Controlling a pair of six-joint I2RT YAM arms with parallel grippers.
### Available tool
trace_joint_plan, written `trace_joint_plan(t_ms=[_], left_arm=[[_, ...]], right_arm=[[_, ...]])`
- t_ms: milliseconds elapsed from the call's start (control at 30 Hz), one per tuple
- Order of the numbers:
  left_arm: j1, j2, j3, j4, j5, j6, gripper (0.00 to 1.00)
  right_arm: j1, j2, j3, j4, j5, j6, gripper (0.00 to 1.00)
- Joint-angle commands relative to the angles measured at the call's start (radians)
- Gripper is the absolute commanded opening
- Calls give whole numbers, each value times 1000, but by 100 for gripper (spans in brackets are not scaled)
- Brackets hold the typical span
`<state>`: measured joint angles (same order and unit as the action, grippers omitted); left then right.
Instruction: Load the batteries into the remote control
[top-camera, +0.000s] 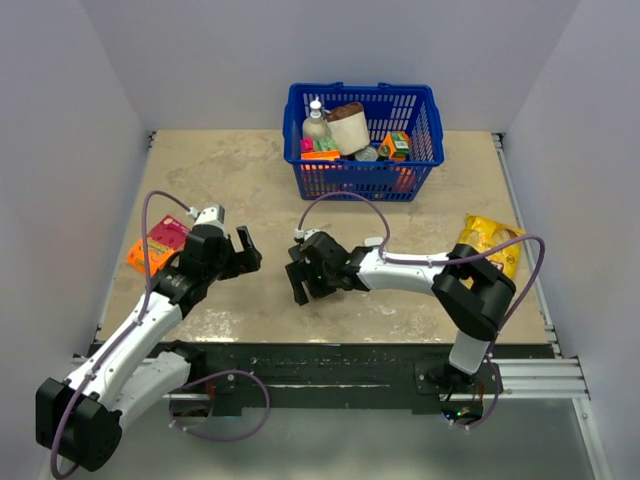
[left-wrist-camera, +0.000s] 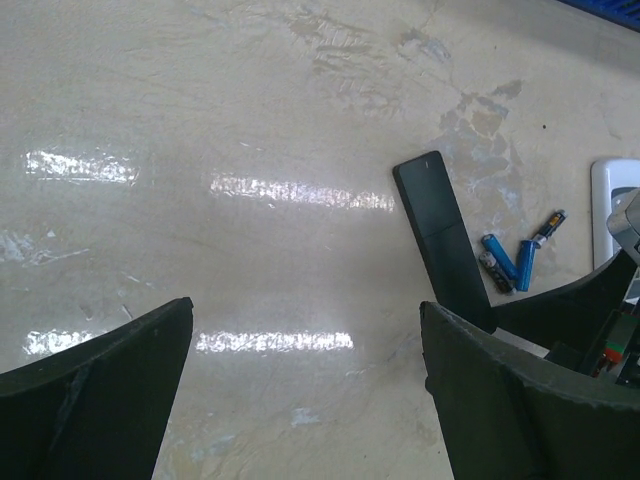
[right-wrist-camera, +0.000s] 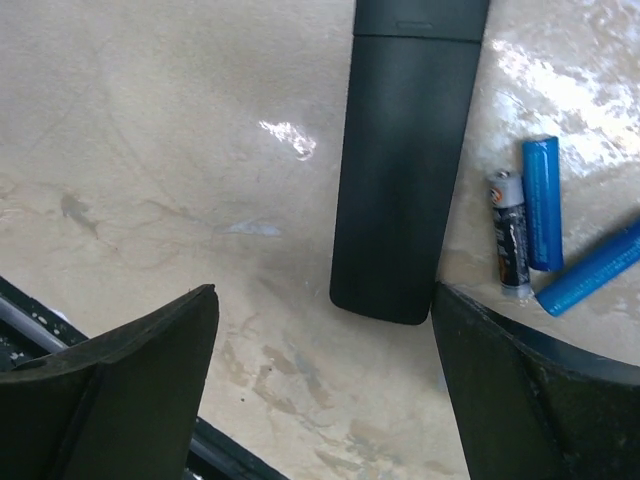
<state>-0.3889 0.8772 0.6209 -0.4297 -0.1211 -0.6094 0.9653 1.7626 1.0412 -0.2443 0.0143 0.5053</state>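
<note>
Two claws spread wide, black remote control (right-wrist-camera: 405, 170) flat on the surface (top-camera: 220, 180).
Left claw (left-wrist-camera: 305, 320) and right claw (right-wrist-camera: 325, 300) both hang open and hold nothing. The remote control lies just under the right claw, near the middle; the batteries (right-wrist-camera: 542, 205) lie close together just beside it. At the far side stands a blue basket (top-camera: 340, 178).

Bright overhead light is mirrored as white glare streaks on the worktop (left-wrist-camera: 200, 100); the near jaws are blurred.
</note>
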Motion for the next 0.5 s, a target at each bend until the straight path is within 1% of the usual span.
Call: trace_joint_plan(t_ms=[0, 300, 433, 467], left_arm=[[-5, -20, 31, -17, -22, 8, 100], [-5, -35, 37, -40, -54, 22, 100], [-5, -26, 25, -20, -32, 54, 100], [-5, -14, 16, -2, -6, 65, 100]], right_arm=[[26, 34, 42, 57, -11, 12, 89], [107, 94, 183, 76, -76, -4, 89], [107, 68, 200, 33, -28, -24, 90], [105, 33, 188, 17, 10, -25, 89]])
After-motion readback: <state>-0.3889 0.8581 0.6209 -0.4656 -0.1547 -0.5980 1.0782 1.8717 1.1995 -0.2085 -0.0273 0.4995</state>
